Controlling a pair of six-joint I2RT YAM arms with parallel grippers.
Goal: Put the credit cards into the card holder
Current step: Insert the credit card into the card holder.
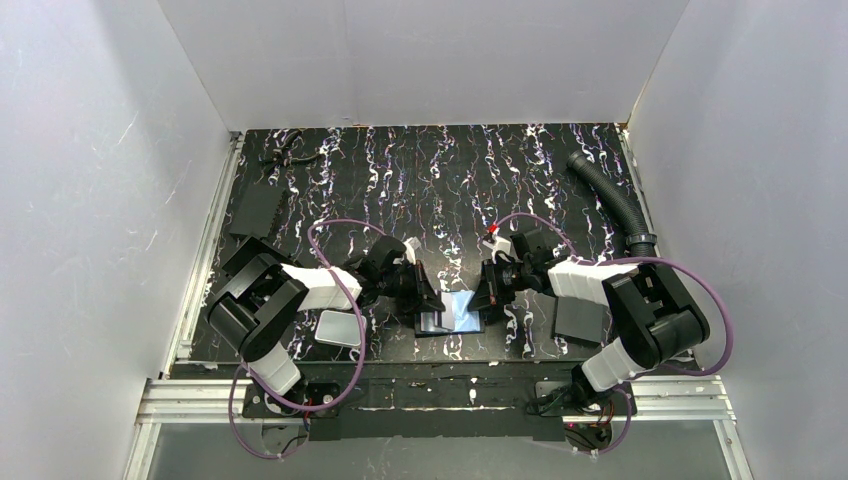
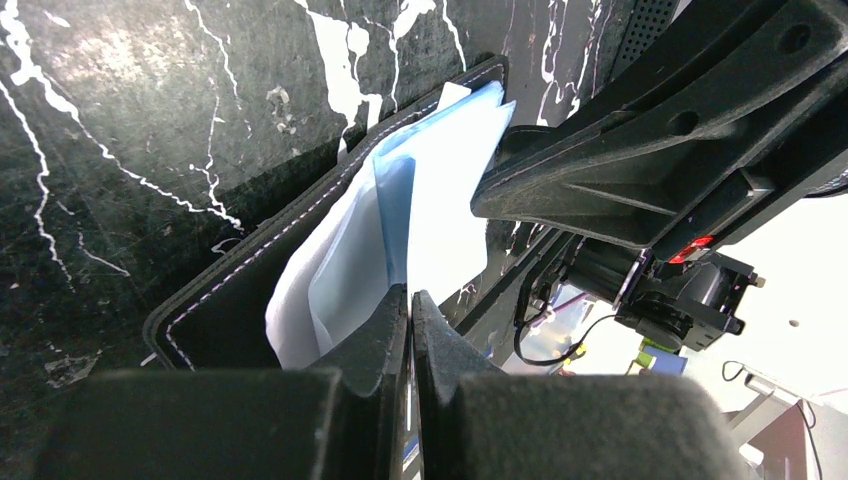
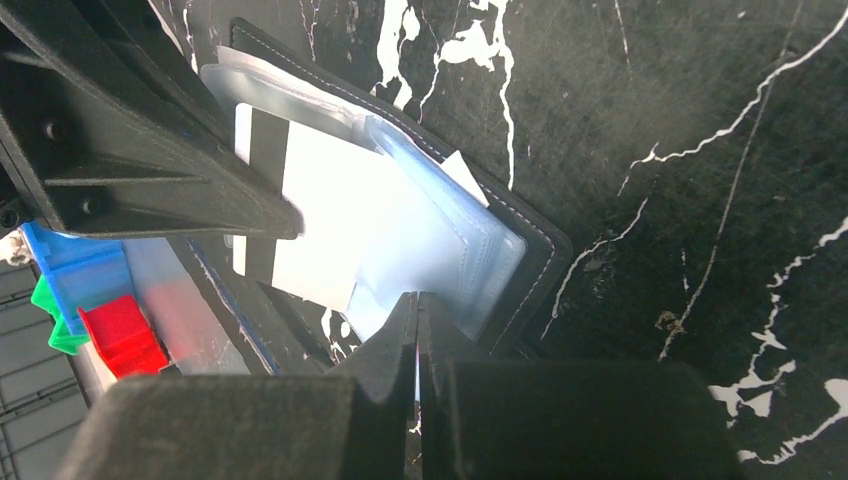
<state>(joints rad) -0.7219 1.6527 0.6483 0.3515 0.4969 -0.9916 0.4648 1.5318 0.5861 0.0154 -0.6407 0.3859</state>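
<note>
The card holder [image 1: 450,318] lies open on the black marbled table between my two arms, its bluish clear pockets [image 3: 450,240] facing up and its stitched black edge [image 2: 230,300] showing. A white credit card [image 3: 320,200] with a black stripe lies slanted over the pockets. My left gripper [image 1: 432,303] [image 2: 411,297] is shut on its edge, and the card [image 2: 445,200] rises from the jaws. My right gripper [image 1: 484,300] [image 3: 417,298] is shut on the rim of a clear pocket. A light grey tray lies flat beside the left arm.
Flat black plates [image 1: 578,320] lie at the back left [image 1: 258,208] and under the right arm. A black ribbed hose [image 1: 610,195] curves along the right wall. A small black tool [image 1: 283,155] sits at the far left. White walls enclose the table.
</note>
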